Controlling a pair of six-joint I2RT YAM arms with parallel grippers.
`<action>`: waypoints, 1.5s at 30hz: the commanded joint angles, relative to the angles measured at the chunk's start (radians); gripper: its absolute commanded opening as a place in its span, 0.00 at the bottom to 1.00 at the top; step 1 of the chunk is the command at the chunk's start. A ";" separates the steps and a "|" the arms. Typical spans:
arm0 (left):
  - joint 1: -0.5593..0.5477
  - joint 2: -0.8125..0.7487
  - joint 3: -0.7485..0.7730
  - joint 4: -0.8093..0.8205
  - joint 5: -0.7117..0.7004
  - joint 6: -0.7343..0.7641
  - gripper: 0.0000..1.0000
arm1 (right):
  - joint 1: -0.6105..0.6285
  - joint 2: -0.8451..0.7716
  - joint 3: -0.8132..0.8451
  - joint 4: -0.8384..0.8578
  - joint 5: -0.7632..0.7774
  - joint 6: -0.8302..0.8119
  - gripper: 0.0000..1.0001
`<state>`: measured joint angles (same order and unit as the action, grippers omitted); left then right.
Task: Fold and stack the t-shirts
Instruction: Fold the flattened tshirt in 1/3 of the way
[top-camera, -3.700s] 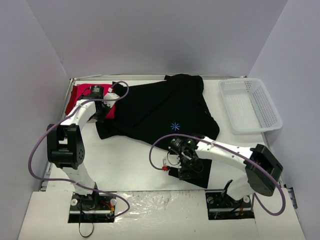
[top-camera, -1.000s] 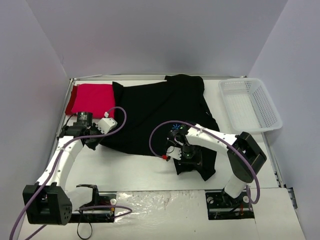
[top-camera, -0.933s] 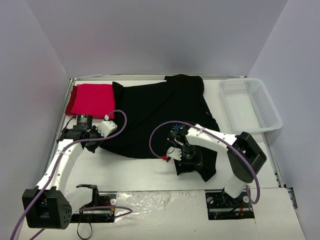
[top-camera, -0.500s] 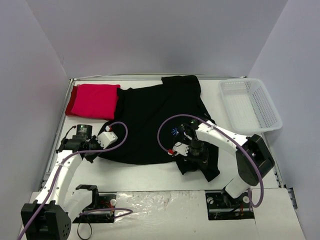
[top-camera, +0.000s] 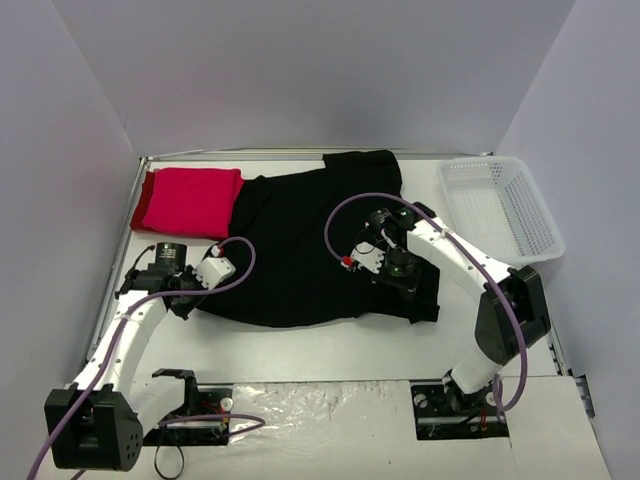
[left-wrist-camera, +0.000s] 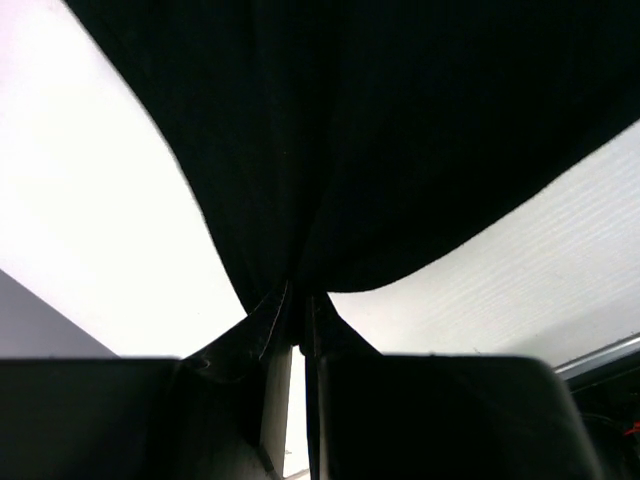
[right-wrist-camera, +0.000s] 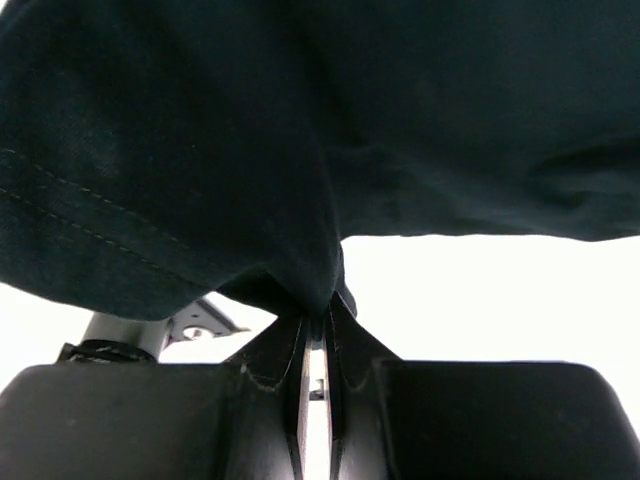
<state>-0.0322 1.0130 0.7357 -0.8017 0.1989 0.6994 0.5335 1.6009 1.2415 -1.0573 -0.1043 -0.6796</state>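
My left gripper (top-camera: 186, 300) and right gripper (top-camera: 403, 283) each clamp the black t-shirt (top-camera: 300, 235) by its near edge, with its body spreading up-frame between them, while the red t-shirts lie upper left, nearer my left arm.

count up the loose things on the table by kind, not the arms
t-shirts: 3, a black t-shirt and two folded red t-shirts
baskets: 1, a white mesh basket
total: 4
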 joint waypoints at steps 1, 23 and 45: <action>0.002 0.028 0.090 0.029 -0.018 -0.028 0.02 | -0.027 0.065 0.065 -0.036 0.058 -0.027 0.00; 0.005 0.222 0.200 0.090 -0.039 -0.044 0.02 | -0.107 0.493 0.636 -0.059 0.169 -0.034 0.00; 0.005 0.354 0.215 0.154 -0.055 -0.046 0.02 | -0.118 0.703 0.849 -0.044 0.221 -0.032 0.00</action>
<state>-0.0322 1.3567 0.9031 -0.6594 0.1539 0.6518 0.4255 2.2921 2.0533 -1.0561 0.0757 -0.7090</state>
